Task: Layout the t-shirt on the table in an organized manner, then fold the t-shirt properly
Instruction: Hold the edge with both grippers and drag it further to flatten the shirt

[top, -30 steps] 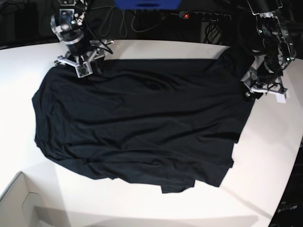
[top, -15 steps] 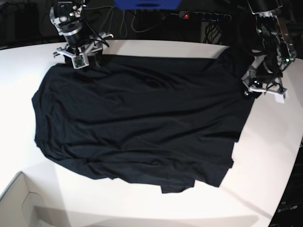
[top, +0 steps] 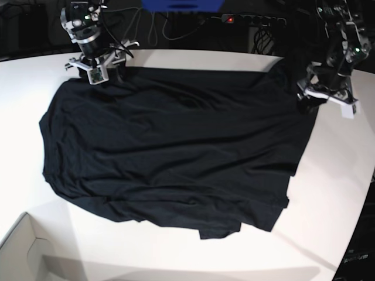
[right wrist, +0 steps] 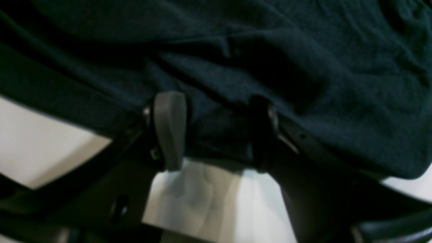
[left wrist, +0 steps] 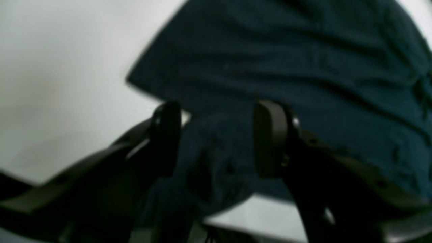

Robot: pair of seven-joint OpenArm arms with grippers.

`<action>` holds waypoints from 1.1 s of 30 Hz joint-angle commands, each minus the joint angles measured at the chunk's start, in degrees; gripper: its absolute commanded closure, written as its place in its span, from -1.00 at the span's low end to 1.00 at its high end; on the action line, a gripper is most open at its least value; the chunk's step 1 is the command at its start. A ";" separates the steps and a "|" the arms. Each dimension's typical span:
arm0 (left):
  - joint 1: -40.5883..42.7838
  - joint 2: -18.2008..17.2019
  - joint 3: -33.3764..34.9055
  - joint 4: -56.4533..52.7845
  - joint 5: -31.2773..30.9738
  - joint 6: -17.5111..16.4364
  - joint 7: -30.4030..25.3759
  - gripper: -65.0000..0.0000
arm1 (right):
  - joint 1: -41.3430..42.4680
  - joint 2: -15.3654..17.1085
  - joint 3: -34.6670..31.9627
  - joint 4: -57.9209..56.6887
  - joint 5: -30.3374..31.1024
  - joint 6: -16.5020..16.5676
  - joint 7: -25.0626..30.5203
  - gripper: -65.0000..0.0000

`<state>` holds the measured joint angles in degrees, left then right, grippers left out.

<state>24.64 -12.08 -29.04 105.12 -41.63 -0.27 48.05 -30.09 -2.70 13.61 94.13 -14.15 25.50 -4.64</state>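
Base view, layout step: spreading t-shirt (top: 170, 152) across tabletop (top: 328, 193), left gripper (top: 319, 93) and right gripper (top: 98, 69) each part open and holding no cloth, next needing outward tensioning.

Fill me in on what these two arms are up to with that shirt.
Both arms are laying the black t-shirt out flat on the white table. The right gripper and the left gripper are both part open, with no cloth gripped between their fingers. The shirt is spread wide, wrinkled, and not yet folded.
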 commanded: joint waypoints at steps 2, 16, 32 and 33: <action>0.81 -0.54 -0.02 -2.31 -0.35 -0.03 -0.45 -0.03 | -0.82 0.28 0.33 -0.02 -2.07 -0.22 -3.22 0.07; -2.09 -0.98 -0.11 -12.42 0.26 -0.03 -1.06 -0.03 | -5.47 0.99 0.15 3.24 -2.07 -0.13 -3.05 0.07; -3.33 -1.15 -0.19 -11.63 -0.09 -0.03 -1.06 -0.03 | -11.19 1.42 0.15 4.99 -2.07 -0.05 -3.05 0.07; -3.59 -1.15 -0.19 -11.54 -0.18 -0.03 -1.06 -0.03 | -11.01 1.42 0.15 4.99 -2.07 -0.05 -3.05 0.07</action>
<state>21.08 -12.64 -29.04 92.75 -41.60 -1.02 46.48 -40.05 -1.56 13.50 99.13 -14.48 25.50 -4.62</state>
